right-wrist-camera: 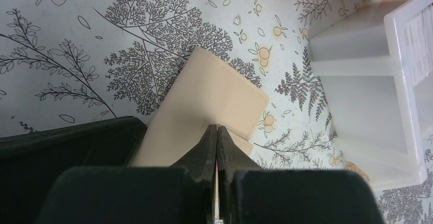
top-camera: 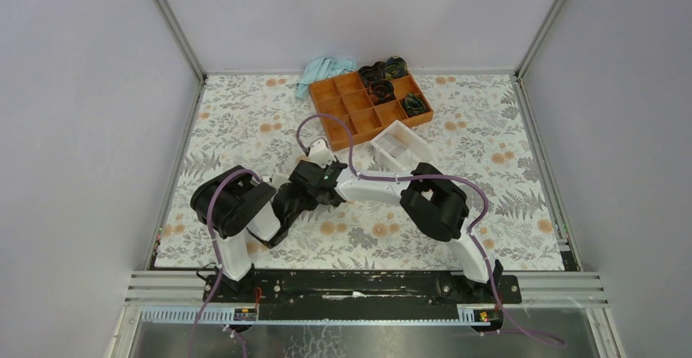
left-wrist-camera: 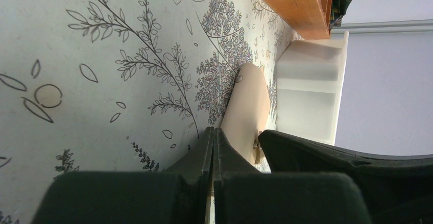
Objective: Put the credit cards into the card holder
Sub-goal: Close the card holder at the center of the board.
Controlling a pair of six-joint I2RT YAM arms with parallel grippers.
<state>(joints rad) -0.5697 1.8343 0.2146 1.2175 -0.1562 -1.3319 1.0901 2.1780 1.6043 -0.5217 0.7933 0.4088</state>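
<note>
The card holder (right-wrist-camera: pixel 214 94) is a tan folded wallet held tilted up off the floral cloth by my left gripper, with a second layer showing at its lower right edge. My right gripper (right-wrist-camera: pixel 217 128) is shut, its tips resting over the card holder's near part. My left gripper (left-wrist-camera: pixel 213 130) is also shut, its tips at the card holder's (left-wrist-camera: pixel 248 106) near edge, with a right finger (left-wrist-camera: pixel 332 152) just beside it. In the top view both grippers (top-camera: pixel 303 191) (top-camera: pixel 322 177) meet mid-table and hide the card holder. A thin edge of a credit card shows between my right gripper's fingers.
A white plastic tray (top-camera: pixel 400 146) stands just right of the card holder, close to my right wrist (right-wrist-camera: pixel 367 96). Behind it lies an orange compartment tray (top-camera: pixel 371 105) with dark items in its far cells. A light blue cloth (top-camera: pixel 322 71) is at the back edge.
</note>
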